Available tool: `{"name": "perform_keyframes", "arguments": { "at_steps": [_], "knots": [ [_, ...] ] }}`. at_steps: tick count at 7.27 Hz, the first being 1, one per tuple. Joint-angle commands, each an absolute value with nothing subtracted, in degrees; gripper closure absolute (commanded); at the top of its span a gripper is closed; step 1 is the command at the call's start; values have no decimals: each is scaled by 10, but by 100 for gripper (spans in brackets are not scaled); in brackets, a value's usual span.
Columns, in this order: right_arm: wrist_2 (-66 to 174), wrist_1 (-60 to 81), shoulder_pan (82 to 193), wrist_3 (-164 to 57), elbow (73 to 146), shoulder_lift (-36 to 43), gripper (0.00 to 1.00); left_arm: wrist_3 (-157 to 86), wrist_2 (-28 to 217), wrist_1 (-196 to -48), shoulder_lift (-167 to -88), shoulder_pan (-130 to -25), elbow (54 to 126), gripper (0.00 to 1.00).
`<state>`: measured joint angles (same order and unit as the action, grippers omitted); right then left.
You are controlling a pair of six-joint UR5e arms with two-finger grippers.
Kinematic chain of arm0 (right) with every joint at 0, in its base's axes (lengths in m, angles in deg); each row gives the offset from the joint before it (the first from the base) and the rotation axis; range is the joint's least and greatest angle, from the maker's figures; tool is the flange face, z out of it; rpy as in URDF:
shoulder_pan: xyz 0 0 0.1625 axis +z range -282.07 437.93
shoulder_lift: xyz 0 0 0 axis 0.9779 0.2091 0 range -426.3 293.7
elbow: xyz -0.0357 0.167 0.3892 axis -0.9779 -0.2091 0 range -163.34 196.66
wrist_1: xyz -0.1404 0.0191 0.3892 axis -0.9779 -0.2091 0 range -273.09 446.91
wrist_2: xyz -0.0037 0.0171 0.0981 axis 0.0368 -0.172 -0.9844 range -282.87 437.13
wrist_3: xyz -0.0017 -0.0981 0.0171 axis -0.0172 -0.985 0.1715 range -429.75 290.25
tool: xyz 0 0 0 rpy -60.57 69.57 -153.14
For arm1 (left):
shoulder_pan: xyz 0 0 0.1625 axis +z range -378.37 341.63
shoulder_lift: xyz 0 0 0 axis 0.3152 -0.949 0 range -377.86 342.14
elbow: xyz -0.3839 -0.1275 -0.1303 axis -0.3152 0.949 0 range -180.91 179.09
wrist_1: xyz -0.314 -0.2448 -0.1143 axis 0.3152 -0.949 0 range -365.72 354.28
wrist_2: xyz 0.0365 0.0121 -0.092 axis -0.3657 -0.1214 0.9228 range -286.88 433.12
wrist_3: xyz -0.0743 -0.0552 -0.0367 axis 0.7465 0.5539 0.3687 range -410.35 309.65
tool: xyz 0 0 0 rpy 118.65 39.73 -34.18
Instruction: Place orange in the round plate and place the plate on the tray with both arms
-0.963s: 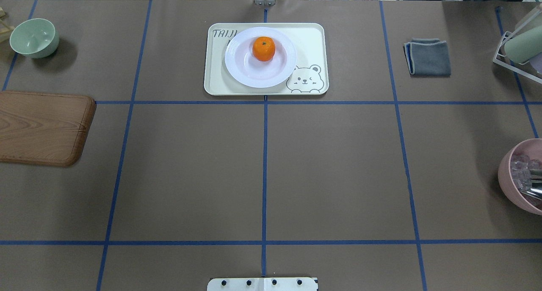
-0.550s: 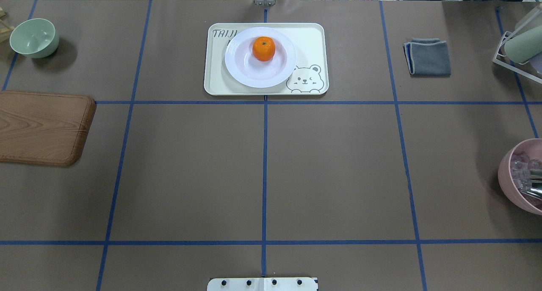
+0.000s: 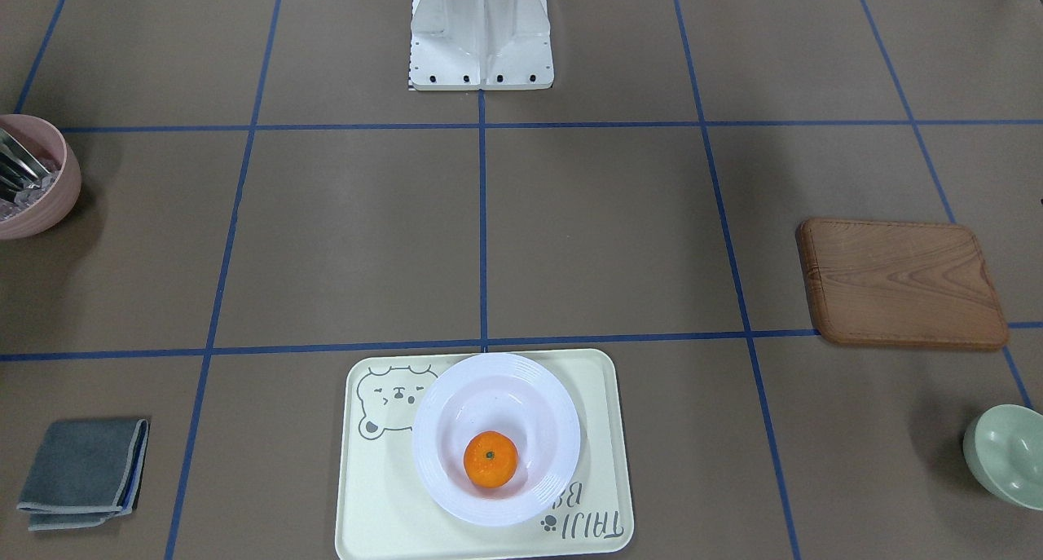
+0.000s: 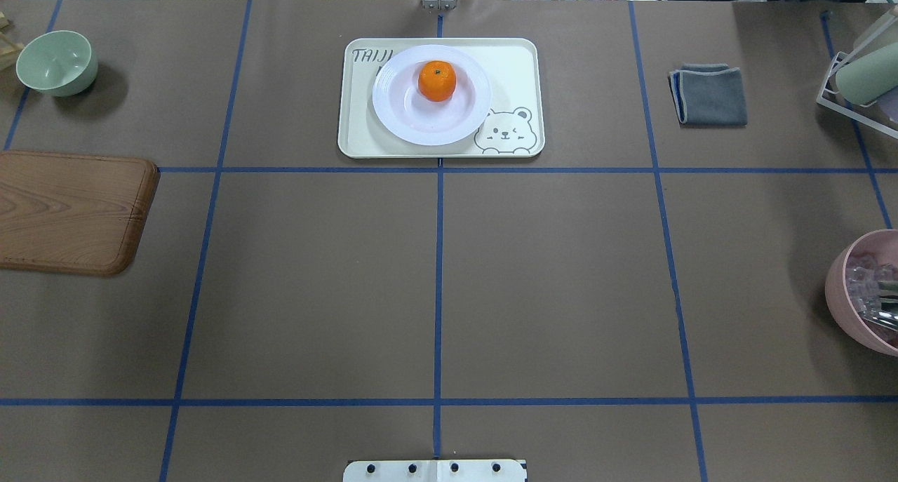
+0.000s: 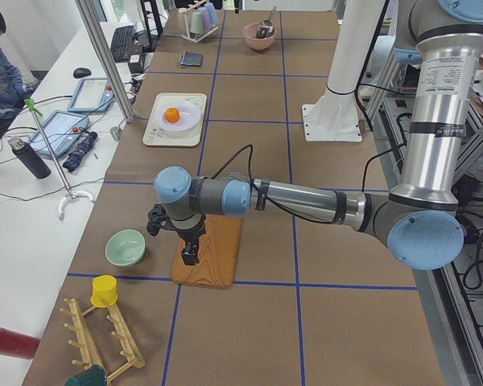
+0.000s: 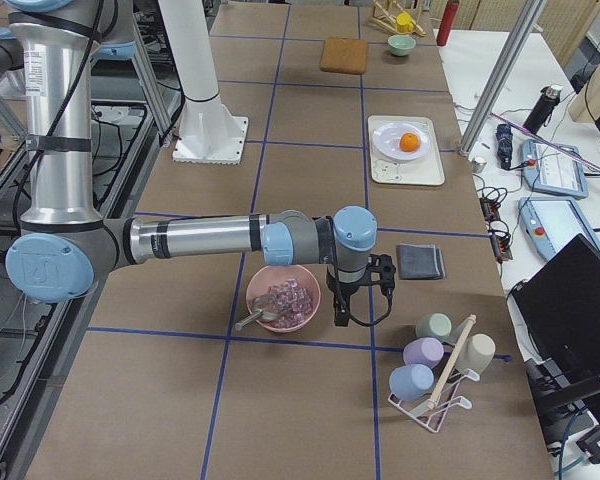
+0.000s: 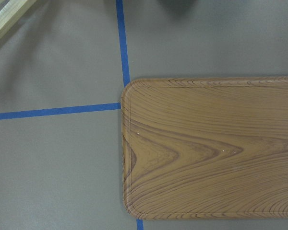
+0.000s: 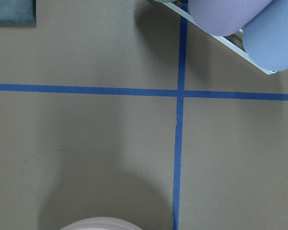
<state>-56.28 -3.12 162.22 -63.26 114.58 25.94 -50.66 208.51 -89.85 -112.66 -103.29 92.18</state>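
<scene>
The orange (image 4: pixel 437 81) lies in the sunken centre of the white round plate (image 4: pixel 407 121). The plate rests on the cream tray (image 4: pixel 513 67) with the bear drawing, at the far middle of the table. The front-facing view shows the same: orange (image 3: pixel 490 459), plate (image 3: pixel 497 389), tray (image 3: pixel 605 417). Both arms are off to the table's ends. My left gripper (image 5: pixel 190 256) hangs over the wooden board. My right gripper (image 6: pixel 358 312) hangs between the pink bowl and the grey cloth. Only the side views show them, and both are open.
A wooden board (image 4: pixel 70 212) and a mint-green bowl (image 4: pixel 56 62) lie at the left. A folded grey cloth (image 4: pixel 710 95), a cup rack (image 4: pixel 859 75) and a pink bowl (image 4: pixel 842 299) holding utensils sit at the right. The robot base (image 3: pixel 481 30) stands at the near edge.
</scene>
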Motion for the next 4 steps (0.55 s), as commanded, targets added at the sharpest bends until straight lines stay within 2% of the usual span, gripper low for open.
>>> {"name": "perform_keyframes", "arguments": {
  "at_steps": [1, 4],
  "knots": [
    [-566, -31, 1622, -632, 1148, 261, 0, -509, 2087, -899, -1127, -1033, 923, 2],
    [-566, -30, 1622, -632, 1148, 264, 0, -507, 2088, -911, -1129, -1033, 923, 2]
  ]
}}
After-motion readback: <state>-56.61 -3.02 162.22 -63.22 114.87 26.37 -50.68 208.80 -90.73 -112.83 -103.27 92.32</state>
